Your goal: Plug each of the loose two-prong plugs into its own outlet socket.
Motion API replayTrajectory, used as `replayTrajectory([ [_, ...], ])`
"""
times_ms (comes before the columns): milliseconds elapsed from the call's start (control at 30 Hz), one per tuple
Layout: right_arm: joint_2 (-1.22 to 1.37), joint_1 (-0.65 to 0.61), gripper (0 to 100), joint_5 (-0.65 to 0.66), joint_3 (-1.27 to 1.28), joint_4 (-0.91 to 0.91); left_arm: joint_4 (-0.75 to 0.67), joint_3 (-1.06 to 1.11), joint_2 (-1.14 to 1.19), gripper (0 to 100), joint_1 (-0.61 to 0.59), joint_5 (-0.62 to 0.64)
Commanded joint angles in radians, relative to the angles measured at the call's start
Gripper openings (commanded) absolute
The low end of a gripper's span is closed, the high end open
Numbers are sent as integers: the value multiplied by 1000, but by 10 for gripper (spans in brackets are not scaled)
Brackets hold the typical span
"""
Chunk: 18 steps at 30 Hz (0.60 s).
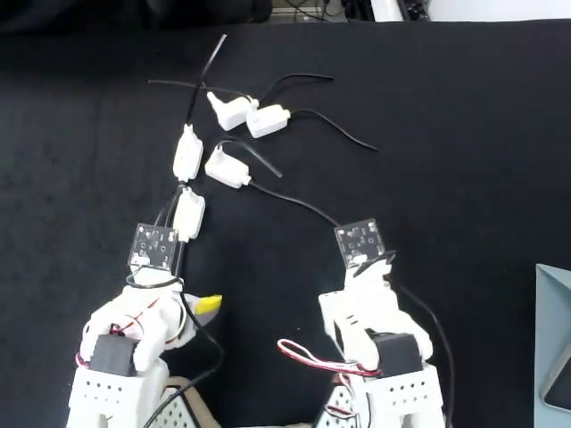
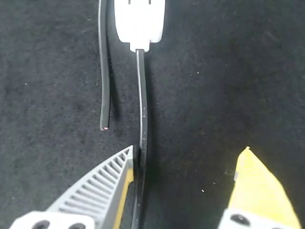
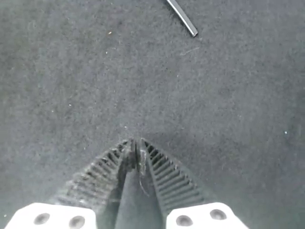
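Note:
Several white plug and socket pieces with black cables lie on the black mat. Two pieces (image 1: 230,109) (image 1: 268,120) sit end to end at the far middle. Another piece (image 1: 227,168) lies alone below them. Two more (image 1: 187,152) (image 1: 189,214) lie in a line on the left; whether they are joined I cannot tell. My left gripper (image 2: 188,152) is open just behind the nearest white piece (image 2: 139,21), whose cable (image 2: 142,119) runs past the grey finger (image 2: 116,169). My right gripper (image 3: 136,143) is shut on nothing, over bare mat.
A loose cable end (image 2: 104,95) lies beside the nearest piece's cable. Another cable end (image 3: 182,13) lies ahead of the right gripper. A grey container edge (image 1: 553,339) stands at the right border. Both arm bases (image 1: 116,374) (image 1: 384,366) sit at the near edge.

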Motion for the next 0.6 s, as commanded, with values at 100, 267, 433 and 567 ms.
replayTrajectory([
  [100,-81,11,15,-98,-2,8,0,19,-8,332,4,8],
  [267,-81,11,14,-120,-2,8,0,19,-8,332,4,8],
  [433,-81,11,14,-117,-2,8,0,19,-8,332,4,8],
  [567,-81,11,14,-115,-2,8,0,19,-8,332,4,8],
])
